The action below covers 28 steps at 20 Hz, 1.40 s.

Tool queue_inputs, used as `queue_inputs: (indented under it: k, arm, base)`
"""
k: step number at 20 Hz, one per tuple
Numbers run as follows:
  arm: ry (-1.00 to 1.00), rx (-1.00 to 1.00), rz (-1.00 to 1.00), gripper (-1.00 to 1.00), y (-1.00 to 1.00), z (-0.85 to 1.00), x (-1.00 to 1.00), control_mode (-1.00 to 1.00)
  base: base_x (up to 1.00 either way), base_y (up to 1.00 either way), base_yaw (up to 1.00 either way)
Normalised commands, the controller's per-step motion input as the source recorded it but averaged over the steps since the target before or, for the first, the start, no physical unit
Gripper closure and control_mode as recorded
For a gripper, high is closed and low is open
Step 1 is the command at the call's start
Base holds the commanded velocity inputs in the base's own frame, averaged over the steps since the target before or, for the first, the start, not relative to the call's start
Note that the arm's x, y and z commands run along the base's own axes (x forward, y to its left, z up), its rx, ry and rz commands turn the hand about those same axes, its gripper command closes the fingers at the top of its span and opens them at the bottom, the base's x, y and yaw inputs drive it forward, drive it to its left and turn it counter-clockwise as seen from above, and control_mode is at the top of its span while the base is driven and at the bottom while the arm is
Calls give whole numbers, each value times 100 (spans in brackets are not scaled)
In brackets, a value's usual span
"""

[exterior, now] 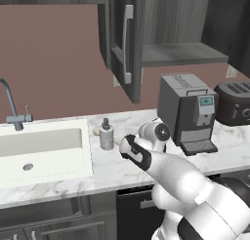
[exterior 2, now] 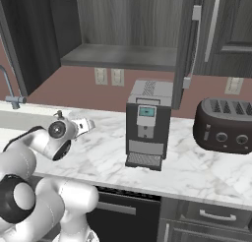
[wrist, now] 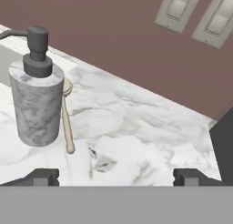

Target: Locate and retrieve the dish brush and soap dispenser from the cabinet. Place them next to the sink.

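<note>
While the gripper (wrist: 116, 176) hangs empty with jaws spread wide, the soap dispenser (wrist: 37, 102) stands upright ahead and off its left fingertip, the dish brush (wrist: 67, 120) lying just beside it, handle pointing toward the jaws.

Arm folded low, tool (wrist: 116, 176) wide open, seemingly empty

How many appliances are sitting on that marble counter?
2. The grey coffee machine stands in the middle of the counter, below the open cabinet. The dark toaster sits to its right. Others may lie out of view.
</note>
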Motion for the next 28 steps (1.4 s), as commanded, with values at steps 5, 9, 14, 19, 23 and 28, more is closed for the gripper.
queue_inputs:
  k: [5,9,14,19,23,28]
  arm:
    - [8,0,-8,-100,-23,6,-26,-100]
    - [5,-1,-5,-100,-14,11,-34,-100]
    - [4,0,-5,-100,-16,14,-25,-100]
    - [1,1,-5,-100,-28,0,-22,-100]
    - [0,4,-3,-100,-31,2,-25,-100]
    - [-7,1,-2,-100,-19,21,-36,-100]
  base:
    - [0,0,0]
    - [0,0,0]
    - [0,0,0]
    - [0,0,0]
    - [0,0,0]
    - [0,0,0]
